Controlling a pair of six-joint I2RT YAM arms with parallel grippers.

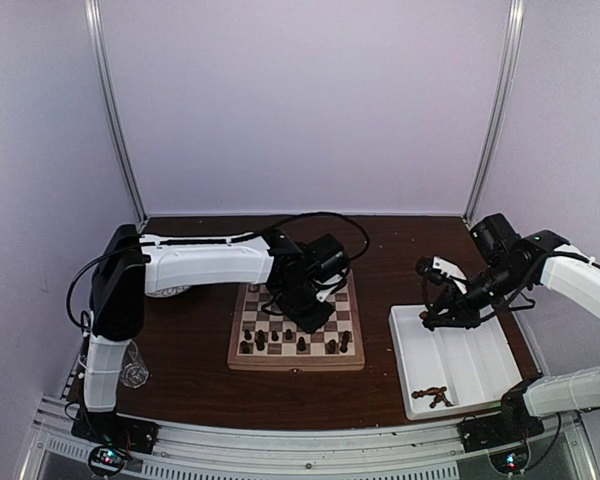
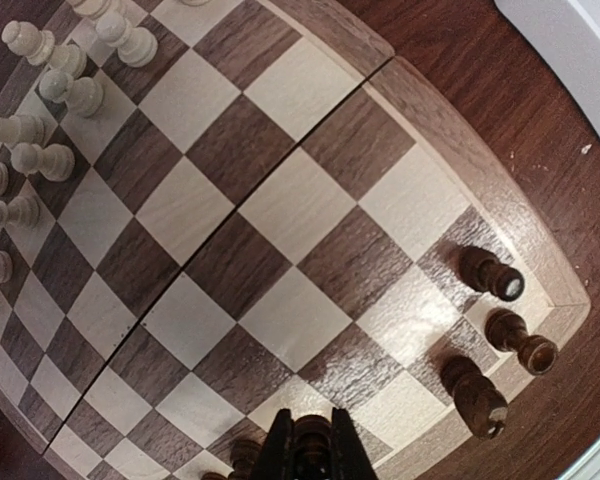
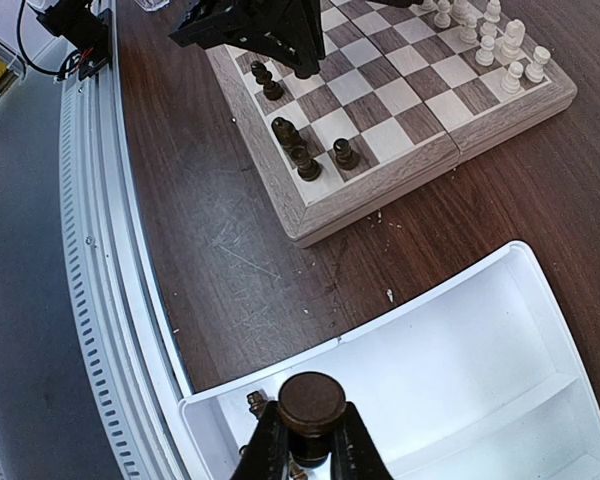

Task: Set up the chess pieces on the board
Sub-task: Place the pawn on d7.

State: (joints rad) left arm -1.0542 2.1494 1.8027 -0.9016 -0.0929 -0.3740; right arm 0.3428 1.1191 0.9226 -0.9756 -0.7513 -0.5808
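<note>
A dark brown desk (image 1: 190, 340) fills the floor of a white-walled booth. At its centre lies the board (image 1: 296, 364), a checkered wooden square with a pale border, placed where you can reach it with both arms. To its right sits a white divided tray (image 1: 480, 360), apart from the board, which serves as the supply bin for loose pieces.

Your left arm (image 1: 210, 262) stretches across to the board, and the left gripper (image 2: 311, 447) hangs low over the board's near rows. It is pinching a dark piece (image 2: 311, 430) upright between its fingers, probably so that the base meets a square flat.

Your right arm (image 1: 570, 275) bends in over the tray. The right gripper (image 3: 310, 450) is raised above the tray's near compartment, pinching a dark piece (image 3: 311, 402) by its body, flat round base upward.

The dark chess pieces (image 1: 290, 345) already on the board stand along its near edge, three of them grouped at one corner in the left wrist view. The cream chess pieces (image 2: 40, 110) stand crowded along the far edge. A few loose dark pieces (image 1: 432, 396) lie in the tray's near corner.

The dark side looks only partly set, so placing the two pieces you hold seems the step in hand.
</note>
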